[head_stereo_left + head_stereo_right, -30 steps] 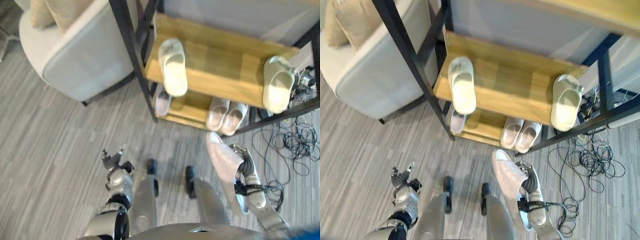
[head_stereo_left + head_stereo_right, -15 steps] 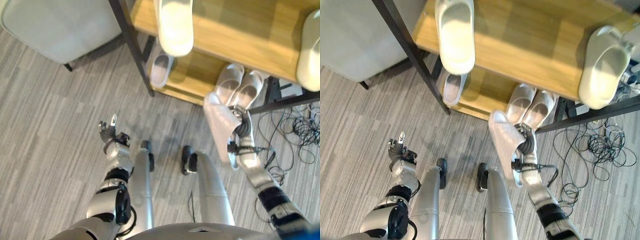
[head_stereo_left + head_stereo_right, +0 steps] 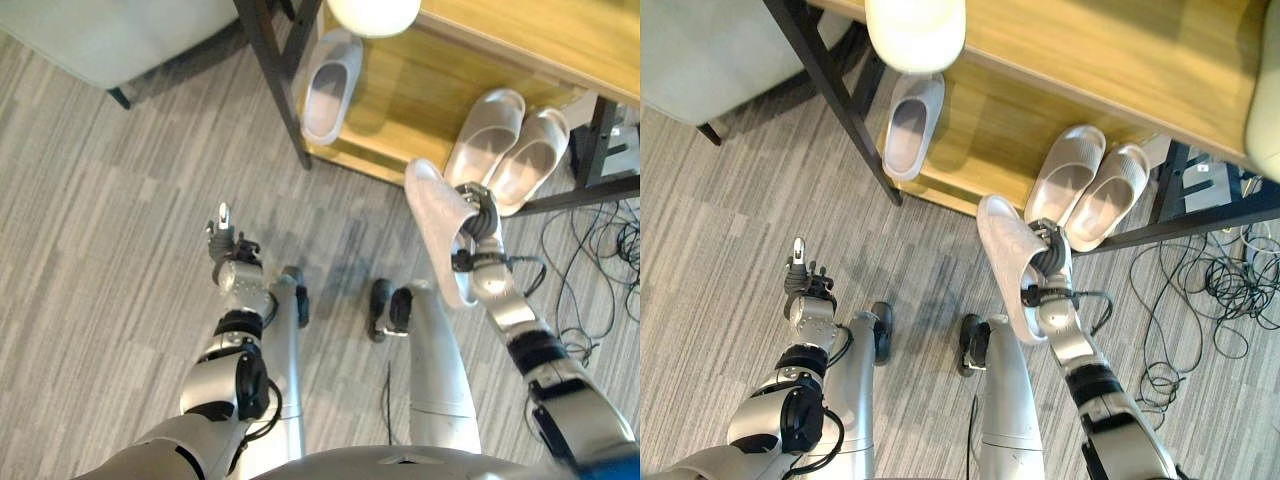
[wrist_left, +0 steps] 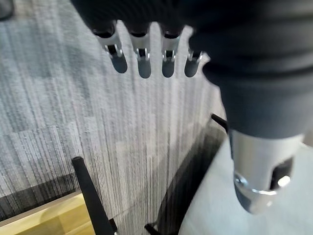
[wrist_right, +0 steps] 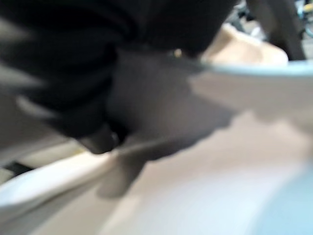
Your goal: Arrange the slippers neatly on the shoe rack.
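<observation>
My right hand [image 3: 478, 238] is shut on a pale slipper [image 3: 433, 228], held toe-up just in front of the rack's lower shelf [image 3: 400, 110]. The same slipper [image 5: 195, 196] shows close up and blurred in the right wrist view. On that shelf lie a single pale slipper [image 3: 327, 85] at the left and a pair [image 3: 505, 148] at the right. The upper shelf [image 3: 1110, 50] carries a cream slipper [image 3: 915, 30] at its left and another [image 3: 1266, 110] at its right edge. My left hand [image 3: 228, 255] hangs open over the carpet, its fingers [image 4: 142, 56] straight.
A grey armchair [image 3: 120, 40] stands left of the rack. The rack's black post [image 3: 280, 90] reaches the floor beside the single slipper. Loose cables [image 3: 600, 260] lie on the carpet at the right.
The camera has dipped toward the rack's lower shelf. My right hand has brought the held slipper closer to that shelf, beside the pair. The left hand stays low and open.
</observation>
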